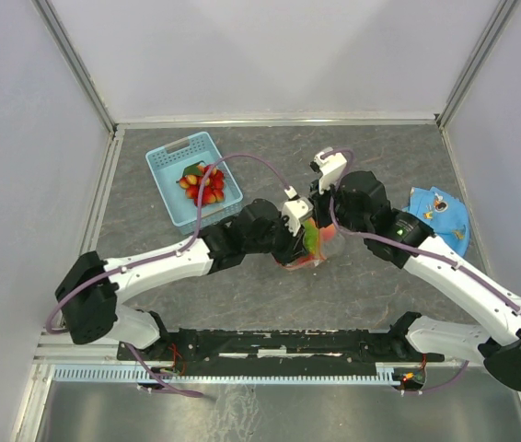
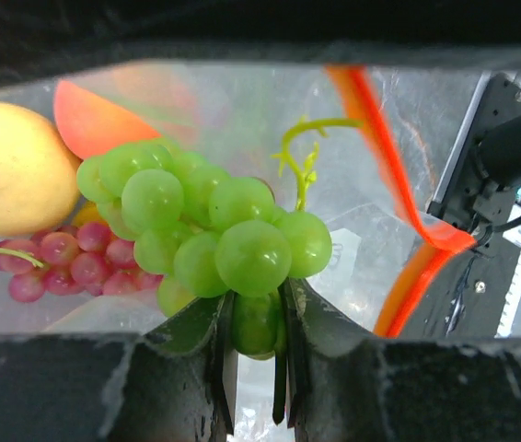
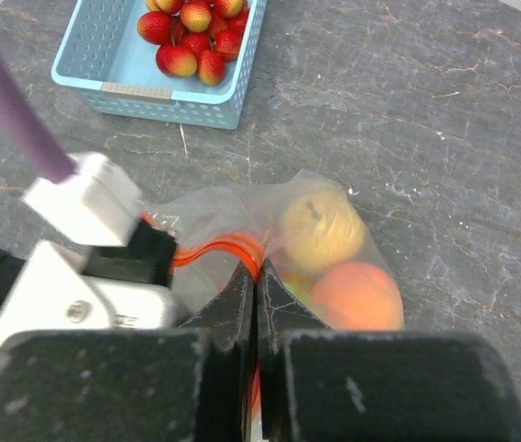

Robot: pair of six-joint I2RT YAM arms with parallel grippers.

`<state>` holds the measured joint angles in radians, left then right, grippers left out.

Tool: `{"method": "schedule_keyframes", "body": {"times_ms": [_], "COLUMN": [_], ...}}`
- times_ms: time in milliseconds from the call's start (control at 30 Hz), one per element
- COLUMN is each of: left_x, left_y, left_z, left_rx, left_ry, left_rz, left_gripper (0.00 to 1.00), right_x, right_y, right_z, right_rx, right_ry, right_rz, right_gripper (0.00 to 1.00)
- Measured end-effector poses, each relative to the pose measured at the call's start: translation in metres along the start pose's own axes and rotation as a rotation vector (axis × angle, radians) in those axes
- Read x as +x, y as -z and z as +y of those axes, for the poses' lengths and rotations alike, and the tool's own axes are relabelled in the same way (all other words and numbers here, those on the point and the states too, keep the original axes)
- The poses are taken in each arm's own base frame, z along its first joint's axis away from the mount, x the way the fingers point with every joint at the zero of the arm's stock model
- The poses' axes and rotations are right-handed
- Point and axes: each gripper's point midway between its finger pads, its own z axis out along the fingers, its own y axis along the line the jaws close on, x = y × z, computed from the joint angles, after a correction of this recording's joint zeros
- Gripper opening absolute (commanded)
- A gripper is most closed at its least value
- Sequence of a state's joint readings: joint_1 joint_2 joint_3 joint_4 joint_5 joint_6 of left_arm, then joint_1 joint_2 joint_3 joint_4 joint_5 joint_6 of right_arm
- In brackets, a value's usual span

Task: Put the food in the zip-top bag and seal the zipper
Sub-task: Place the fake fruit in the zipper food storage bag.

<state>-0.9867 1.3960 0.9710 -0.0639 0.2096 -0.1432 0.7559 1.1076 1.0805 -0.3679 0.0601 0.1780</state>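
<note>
The clear zip-top bag [image 3: 334, 207] lies in the middle of the table with its mouth held up. My right gripper [image 3: 256, 276] is shut on the red-orange zipper [image 3: 214, 247] at the bag's rim. My left gripper [image 2: 256, 318] is shut on a bunch of green grapes [image 2: 233, 239] and holds it in the bag's mouth. Inside the bag lie a yellow fruit [image 3: 320, 226], an orange peach [image 3: 357, 295] and a small bunch of red grapes [image 2: 67, 262]. Red strawberries [image 3: 191, 37] rest in the light blue basket [image 1: 173, 152].
The basket stands at the back left of the grey table. A blue cloth-like object [image 1: 440, 216] lies at the right edge, behind my right arm. Both arms meet over the bag at the table's middle [image 1: 308, 241].
</note>
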Motion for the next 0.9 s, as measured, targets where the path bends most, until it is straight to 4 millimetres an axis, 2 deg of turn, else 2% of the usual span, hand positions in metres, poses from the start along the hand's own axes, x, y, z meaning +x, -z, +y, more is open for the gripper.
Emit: {"method": "schedule_keyframes", "body": {"times_ms": [67, 167, 300, 400, 600, 900], "left_x": [0.010, 0.012, 0.011, 0.010, 0.002, -0.031], "left_y": [-0.009, -0.017, -0.018, -0.016, 0.007, 0.063], "left_z": [0.003, 0.007, 0.011, 0.015, 0.020, 0.017], "left_rx": [0.002, -0.001, -0.027, -0.059, -0.118, -0.195], "left_ry": [-0.004, -0.003, -0.005, -0.007, -0.008, 0.069], "left_rz": [0.028, 0.037, 0.034, 0.027, -0.019, -0.144], "left_gripper": [0.27, 0.37, 0.54, 0.62, 0.67, 0.70], "right_x": [0.002, 0.010, 0.011, 0.010, 0.011, 0.011], "right_y": [0.000, 0.001, 0.001, 0.001, 0.001, 0.000], "right_z": [-0.001, -0.008, -0.011, -0.012, -0.019, -0.033], "right_rx": [0.000, 0.023, 0.041, 0.049, 0.098, 0.174], "right_ry": [0.001, 0.005, 0.008, 0.013, 0.021, 0.022], "right_rz": [0.007, 0.041, 0.046, 0.041, 0.035, 0.018], "right_gripper": [0.02, 0.02, 0.02, 0.02, 0.02, 0.02]}}
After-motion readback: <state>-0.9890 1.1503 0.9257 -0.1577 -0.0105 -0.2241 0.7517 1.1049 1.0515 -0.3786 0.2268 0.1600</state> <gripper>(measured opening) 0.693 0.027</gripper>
